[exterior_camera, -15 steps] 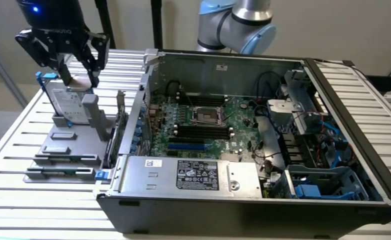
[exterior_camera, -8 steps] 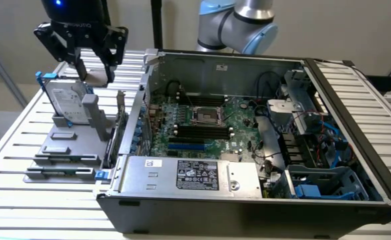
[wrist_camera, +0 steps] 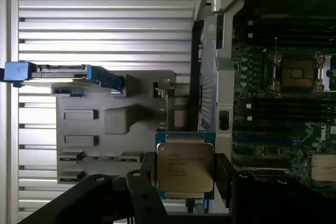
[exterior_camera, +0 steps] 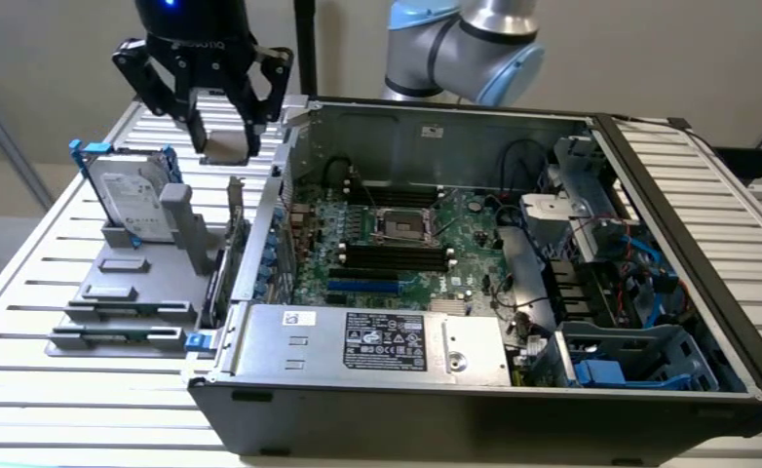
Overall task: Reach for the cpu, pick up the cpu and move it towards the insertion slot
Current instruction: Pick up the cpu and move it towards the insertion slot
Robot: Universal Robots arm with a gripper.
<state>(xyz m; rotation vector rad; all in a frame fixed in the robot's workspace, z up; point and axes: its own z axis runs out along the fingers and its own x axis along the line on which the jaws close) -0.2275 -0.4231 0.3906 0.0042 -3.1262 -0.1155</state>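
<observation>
My black gripper [exterior_camera: 229, 146] hangs above the slatted table, just outside the open computer case's wall on the exterior view's left. It is shut on the cpu [exterior_camera: 230, 143], a small flat square chip. In the wrist view the cpu [wrist_camera: 185, 166] shows its silvery metal top with printed text, clamped between the two black fingers [wrist_camera: 148, 174] of the gripper [wrist_camera: 185, 176]. The insertion slot [exterior_camera: 404, 226], a shiny silver square frame with a dark centre, lies on the green motherboard inside the case, apart from the chip. The wrist view shows the insertion slot [wrist_camera: 295, 73] past the case wall.
A white-labelled hard drive [exterior_camera: 132, 200] in a blue frame stands on the grey holder [exterior_camera: 121, 283] below the gripper. The case wall [exterior_camera: 277, 185] rises between gripper and motherboard. Black memory slots [exterior_camera: 395, 258], a power supply [exterior_camera: 381, 341] and cables [exterior_camera: 590, 253] crowd the case.
</observation>
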